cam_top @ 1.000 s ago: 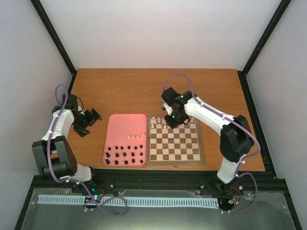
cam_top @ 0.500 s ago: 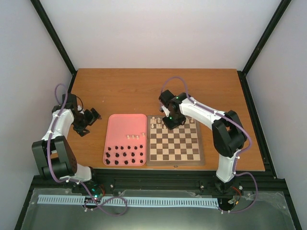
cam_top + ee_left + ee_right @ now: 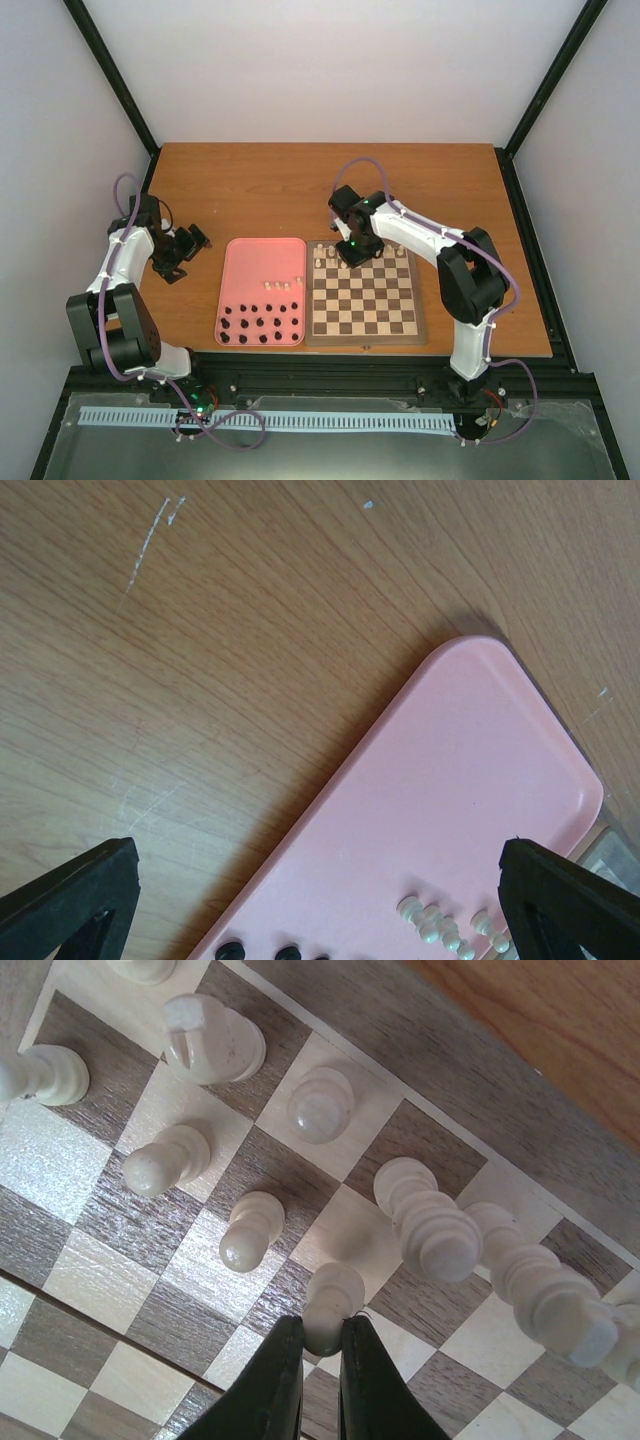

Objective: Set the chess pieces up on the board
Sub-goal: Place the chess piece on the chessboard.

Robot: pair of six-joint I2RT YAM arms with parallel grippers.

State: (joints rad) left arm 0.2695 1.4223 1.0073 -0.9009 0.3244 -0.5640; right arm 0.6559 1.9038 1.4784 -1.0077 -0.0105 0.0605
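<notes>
The job looks partly done, by my reckoning. On the chessboard [image 3: 365, 293], cream chess pieces [image 3: 345, 262] stand only along its top edge in the overhead view, crowded toward the upper left corner, with at least two more out at the upper right. The rest of the squares are bare.

In the right wrist view I can make out a knight [image 3: 205, 1040] near the top left. Three pawns [image 3: 250, 1230] stand on the row in front of it, and taller turned pieces [image 3: 432, 1230] lean in at the right. The right arm's fingers [image 3: 290, 1345] are clenched on one more cream pawn [image 3: 333, 1300] at the bottom centre of that view. It sits low over a square beside the other pawns, but I can't tell whether its base touches the board.

The pink tray [image 3: 262, 262] lies just left of the board on the wooden counter [image 3: 300, 190]. Its upper half is bare. A short row of cream pieces [image 3: 280, 286] lies across the middle right of it, and one stray sits at its right rim. Below them three rows of black pieces [image 3: 260, 325] fill the lower part; none of these has reached the board.

So I judge there is plenty left. The held pawn must be set down, then the tray's cream pieces carried over.

The left arm's fingers [image 3: 70, 895] are spread wide and grasp nothing, parked over the counter left of the tray.
</notes>
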